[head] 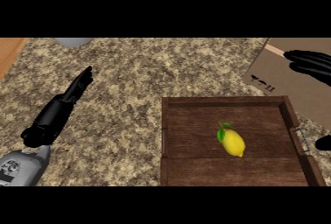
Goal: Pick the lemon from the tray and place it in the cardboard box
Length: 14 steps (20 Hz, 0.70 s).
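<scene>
A yellow lemon [233,142] with a green leaf lies near the middle of the dark wooden tray [194,170] at the lower right. The cardboard box [284,78] sits at the upper right, past the tray's far right corner. My right hand [311,64] hovers over the box at the right edge, fingers spread and holding nothing; a black part of the same arm [324,143] shows beside the tray's right rim. My left hand [72,94] rests on the left, fingers straight and pointing away, well clear of the tray.
The speckled granite counter [129,78] fills the view. A grey round object [72,41] stands at the far edge, upper left. A wooden strip [9,50] borders the counter at the far left.
</scene>
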Each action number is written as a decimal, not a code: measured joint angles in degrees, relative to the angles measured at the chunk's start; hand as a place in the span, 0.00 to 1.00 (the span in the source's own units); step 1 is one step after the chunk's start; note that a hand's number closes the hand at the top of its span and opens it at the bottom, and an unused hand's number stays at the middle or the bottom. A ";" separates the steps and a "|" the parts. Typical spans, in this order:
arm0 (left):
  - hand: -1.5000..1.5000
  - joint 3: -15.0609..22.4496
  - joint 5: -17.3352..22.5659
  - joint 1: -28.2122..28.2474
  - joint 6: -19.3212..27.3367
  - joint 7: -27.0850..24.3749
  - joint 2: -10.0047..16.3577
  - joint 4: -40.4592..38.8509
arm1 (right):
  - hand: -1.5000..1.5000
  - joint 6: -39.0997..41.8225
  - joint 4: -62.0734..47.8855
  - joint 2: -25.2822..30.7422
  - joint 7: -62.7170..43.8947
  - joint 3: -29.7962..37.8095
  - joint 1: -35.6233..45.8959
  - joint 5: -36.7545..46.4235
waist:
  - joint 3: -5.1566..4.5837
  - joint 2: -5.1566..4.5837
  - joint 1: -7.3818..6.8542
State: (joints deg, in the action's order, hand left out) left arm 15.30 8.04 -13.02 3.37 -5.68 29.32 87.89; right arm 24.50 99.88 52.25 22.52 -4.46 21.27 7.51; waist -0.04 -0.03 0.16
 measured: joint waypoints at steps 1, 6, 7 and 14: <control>0.50 0.26 -0.20 0.08 0.23 0.18 -0.45 0.31 | 0.00 0.85 1.31 1.00 -1.08 -1.22 0.18 1.67 | 0.00 0.05 -0.07; 0.50 -0.29 -0.66 -0.34 -0.58 -0.18 -0.70 -0.59 | 0.00 5.62 9.73 3.75 -8.64 -7.35 1.57 8.18 | -0.06 0.15 -0.10; 0.50 -0.60 -0.72 -0.20 -0.81 -0.57 -0.67 -0.96 | 0.00 6.71 11.70 3.83 -10.56 -8.51 1.65 8.98 | -0.07 0.17 -0.07; 0.50 -1.09 -1.97 -0.14 -1.39 0.08 -1.83 -0.62 | 0.00 13.39 22.28 0.73 -26.77 -16.56 2.68 15.76 | -0.05 0.19 -0.16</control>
State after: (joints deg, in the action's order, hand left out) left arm 14.22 6.07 -13.16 1.98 -5.60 27.49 87.27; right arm 37.89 122.16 52.97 -4.24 -21.02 23.96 23.27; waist -0.10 0.17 0.00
